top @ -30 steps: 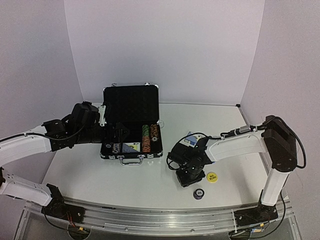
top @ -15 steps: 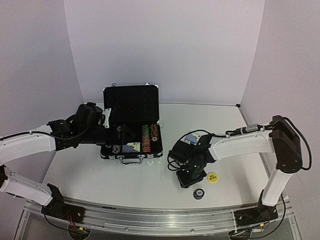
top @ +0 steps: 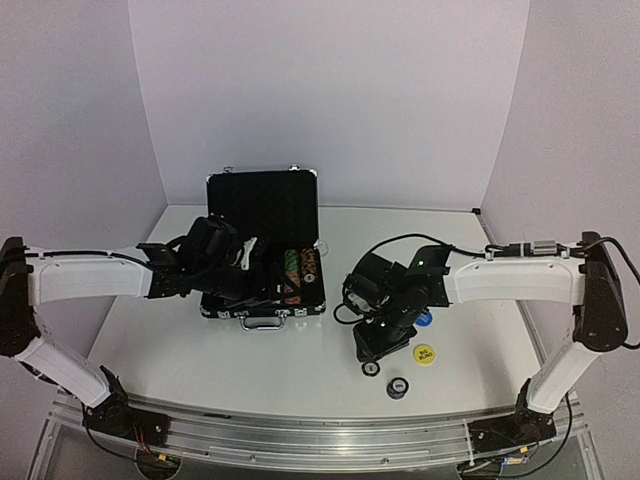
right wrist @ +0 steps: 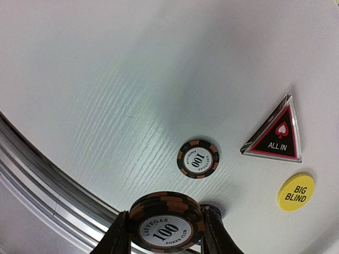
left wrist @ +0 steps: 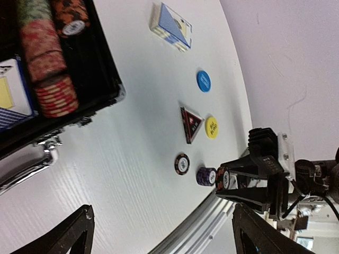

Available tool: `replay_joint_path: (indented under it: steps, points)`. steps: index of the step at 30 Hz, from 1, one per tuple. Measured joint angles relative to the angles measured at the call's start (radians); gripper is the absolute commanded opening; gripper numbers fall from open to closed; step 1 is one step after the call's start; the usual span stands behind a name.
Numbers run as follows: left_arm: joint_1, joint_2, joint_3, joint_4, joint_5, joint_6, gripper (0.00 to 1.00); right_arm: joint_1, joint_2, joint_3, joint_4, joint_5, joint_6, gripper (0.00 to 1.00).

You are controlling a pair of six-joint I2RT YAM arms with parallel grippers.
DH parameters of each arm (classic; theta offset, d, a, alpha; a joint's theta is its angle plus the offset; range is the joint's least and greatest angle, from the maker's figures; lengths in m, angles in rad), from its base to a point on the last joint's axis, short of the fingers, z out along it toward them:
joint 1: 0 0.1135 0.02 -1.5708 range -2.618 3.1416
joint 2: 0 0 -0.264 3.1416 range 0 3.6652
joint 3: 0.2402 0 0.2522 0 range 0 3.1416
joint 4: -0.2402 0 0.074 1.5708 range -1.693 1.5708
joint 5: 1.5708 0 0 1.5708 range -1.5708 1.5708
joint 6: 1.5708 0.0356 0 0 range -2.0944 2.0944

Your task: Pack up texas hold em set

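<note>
The black silver-trimmed case (top: pixel 262 205) stands open with rows of striped chips (top: pixel 298 272) and a blue card deck (left wrist: pixel 6 100) inside. My left gripper (top: pixel 266 285) hovers open and empty over the case's front edge. My right gripper (top: pixel 373 350) is shut on a small stack of black-and-orange 100 chips (right wrist: pixel 167 222), held above the table. Below it a single black-and-orange chip (right wrist: pixel 198 158) lies flat beside the black triangular ALL IN marker (right wrist: pixel 273 135) and the yellow BIG BLIND button (right wrist: pixel 295 191). A purple chip stack (left wrist: pixel 205 176), a blue button (left wrist: pixel 203 81) and a second blue deck (left wrist: pixel 170 26) lie on the table.
The white table ends at a metal rail (top: pixel 300 435) along the near edge, close to the purple chip stack (top: pixel 398 387). White walls enclose the back and both sides. The case handle (top: pixel 262 322) juts toward the front.
My left arm has swung right, bringing its gripper over the case's front. My right gripper has risen with the chip stack, uncovering the single chip and the blue button.
</note>
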Motion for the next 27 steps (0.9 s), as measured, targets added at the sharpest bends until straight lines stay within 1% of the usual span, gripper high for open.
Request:
replay_joint_path:
  steps: [3, 8, 11, 18, 25, 27]
  points:
    - [0.006, 0.108, 0.028, 0.078, 0.149, -0.053, 0.8, 0.002, -0.02, 0.02, -0.021, -0.011, -0.029, 0.06]
    - [0.009, 0.262, 0.036, 0.271, 0.387, -0.18, 0.75, 0.009, -0.032, 0.055, -0.056, -0.029, -0.078, 0.06]
    - [0.001, 0.332, 0.048, 0.344, 0.486, -0.239, 0.7, 0.011, -0.032, 0.075, -0.074, -0.043, -0.105, 0.06]
    - [-0.053, 0.45, 0.131, 0.44, 0.627, -0.32, 0.64, 0.022, -0.032, 0.112, -0.087, -0.066, -0.156, 0.06]
    - [-0.086, 0.473, 0.165, 0.493, 0.694, -0.364, 0.64, 0.033, -0.032, 0.123, -0.097, -0.07, -0.185, 0.06]
    - [-0.089, 0.476, 0.166, 0.493, 0.713, -0.368, 0.62, 0.034, -0.032, 0.128, -0.098, -0.067, -0.192, 0.06]
